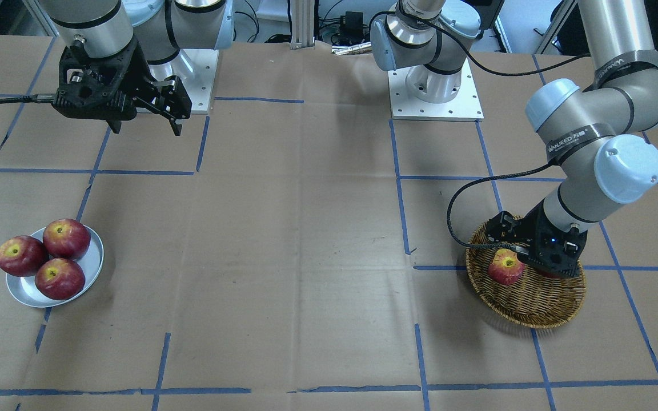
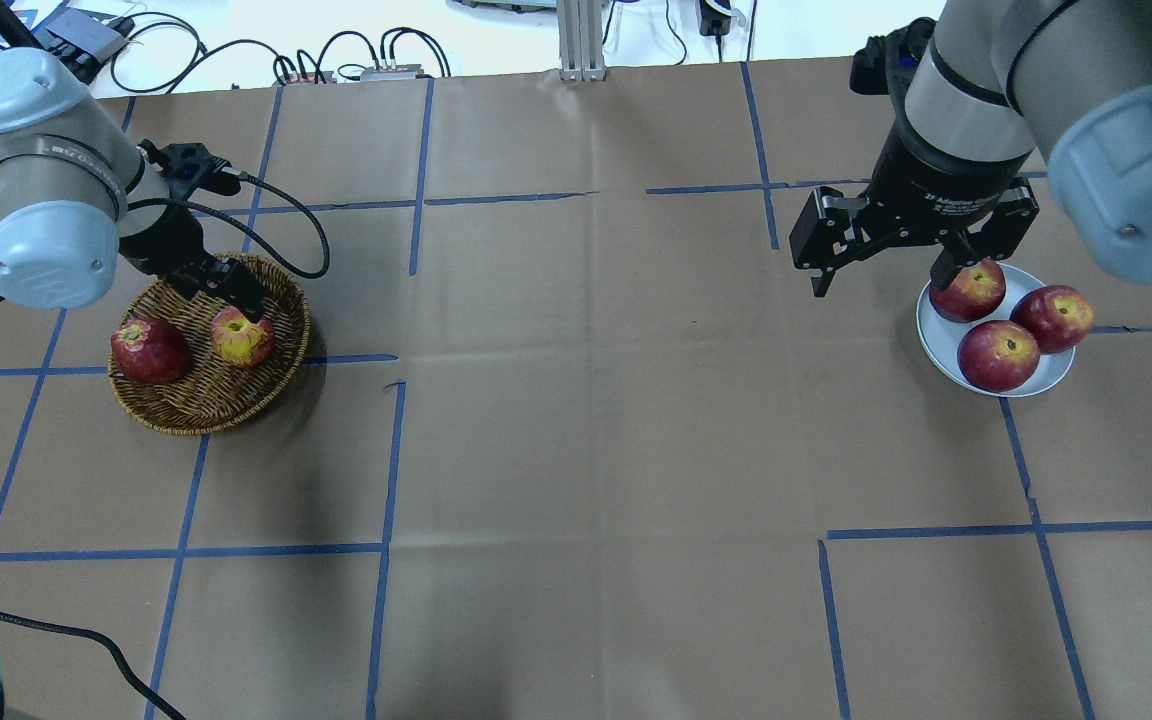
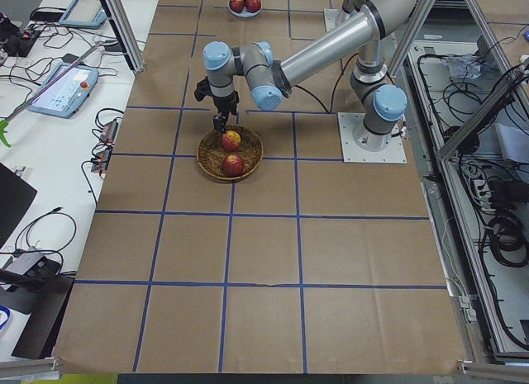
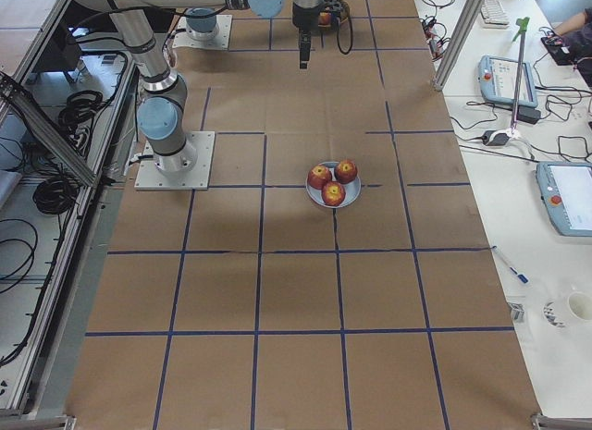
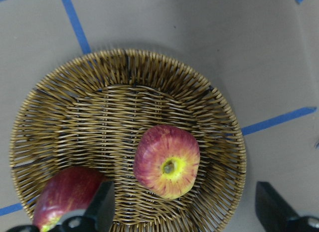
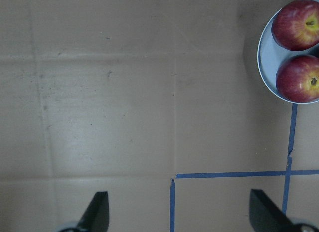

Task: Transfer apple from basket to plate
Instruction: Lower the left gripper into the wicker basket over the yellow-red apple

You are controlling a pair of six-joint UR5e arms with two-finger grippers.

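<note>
The apple [image 2: 242, 338], streaky red-orange with a broad yellow patch, lies in the brown wicker basket [image 2: 206, 415] on the table's left. It also shows in the left wrist view [image 5: 167, 161] and the front view [image 1: 505, 266]. My left gripper [image 5: 184, 217] is open just above it, with the apple below its two fingers. The silver plate [image 2: 931, 330] on the right holds three dark red apples [image 2: 998, 355]. My right gripper [image 2: 881, 280] is open and empty, held high beside the plate [image 6: 264, 67].
A second, darker red apple [image 2: 149, 350] lies in the basket's left half and shows in the left wrist view [image 5: 65, 194]. Brown paper with blue tape lines covers the table. The arm bases [image 1: 434, 91] stand at the robot's edge.
</note>
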